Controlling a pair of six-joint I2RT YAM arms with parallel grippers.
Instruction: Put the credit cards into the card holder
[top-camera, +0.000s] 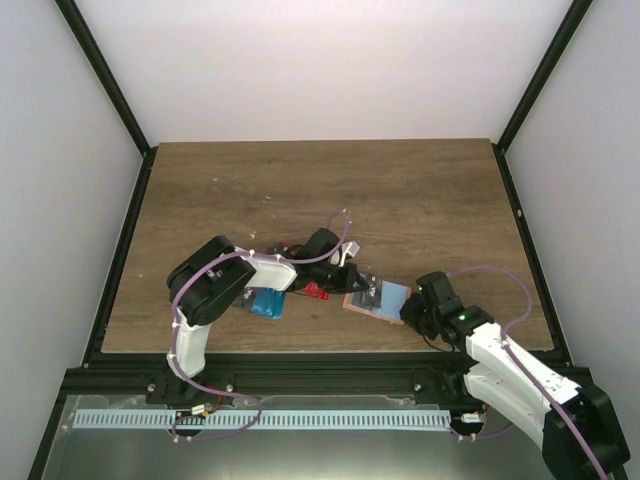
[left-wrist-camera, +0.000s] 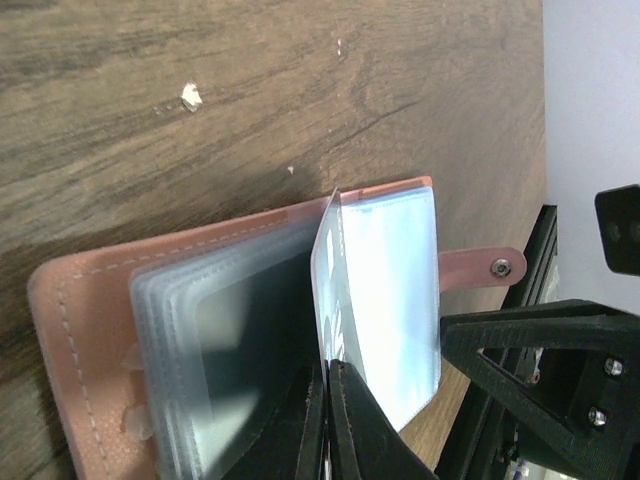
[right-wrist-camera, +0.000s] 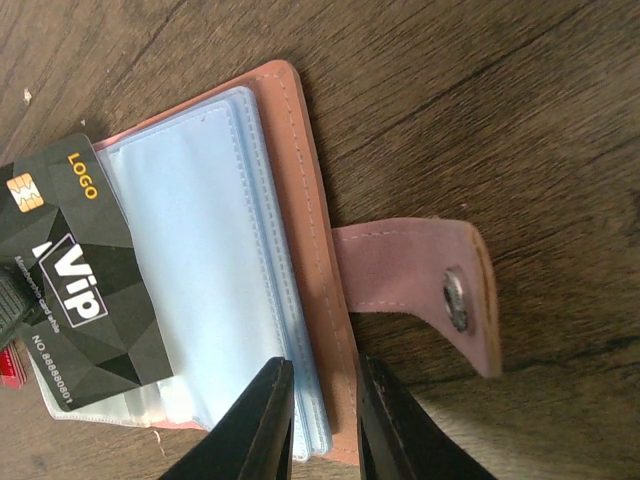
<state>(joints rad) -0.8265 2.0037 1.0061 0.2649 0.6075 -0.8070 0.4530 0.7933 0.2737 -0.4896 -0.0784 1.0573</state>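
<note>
Your left gripper (left-wrist-camera: 330, 372) is pressed together on the lower edge of a thin, rectangular black card (left-wrist-camera: 326, 285) of glossy plastic. The left wrist view shows this card edge-on; the right wrist view shows its face, printed with a gold chip, "LOGO" and "VIP".

The card stands tilted among the clear plastic sleeves (left-wrist-camera: 385, 300) of a squarish, tan-pink, leather-like folding card holder (left-wrist-camera: 60, 330). You cannot tell whether the card has entered a pocket.

The holder lies open on the brown wood-grain table (top-camera: 420, 200), near the front edge and between the two arms.

Your right gripper (right-wrist-camera: 325, 365) pinches the holder's right half. One finger lies on the sleeves and the other outside the stitched cover edge, just beside the pink closing strap (right-wrist-camera: 415, 285) with its metal snap.

To the left of the holder in the top view, glossy red cards (top-camera: 316, 291) lie beneath the left arm. A bright blue card (top-camera: 268, 303) lies farther left, apart from the holder.
</note>
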